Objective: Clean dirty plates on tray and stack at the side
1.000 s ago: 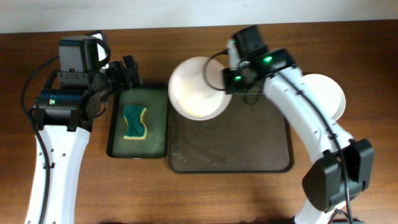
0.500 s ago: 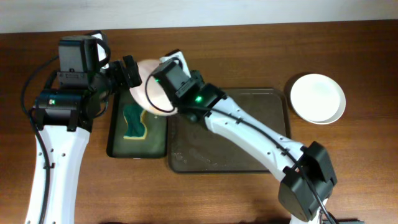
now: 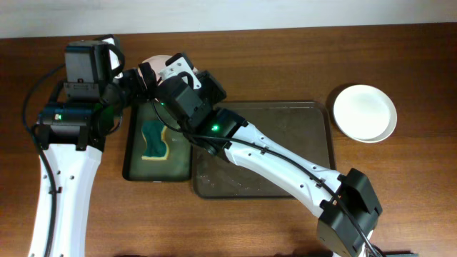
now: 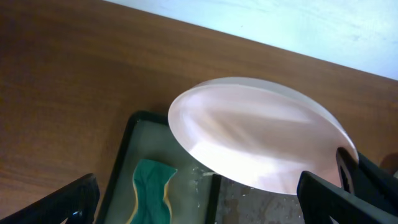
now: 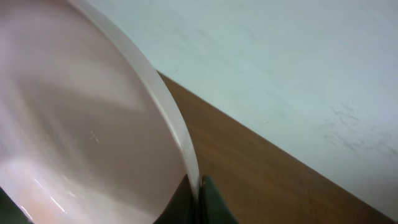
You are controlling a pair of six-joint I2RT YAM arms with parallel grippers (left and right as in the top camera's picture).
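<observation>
My right pincer [image 5: 198, 194] clamps the rim of the round pale-pink plate [image 4: 261, 146], tilted over the far end of the narrow greenish tray [image 3: 130, 153]. My left pincer [image 4: 205, 205] gapes empty. The plate looks stiff, glossy and probably slippery, so a rim hold suits.

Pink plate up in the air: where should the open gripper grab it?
Probably the free rim of the plate, away from where the right gripper pinches it. The plate is thin and tilted, so its edge fits between open jaws. The left gripper can come from its own side.
</observation>
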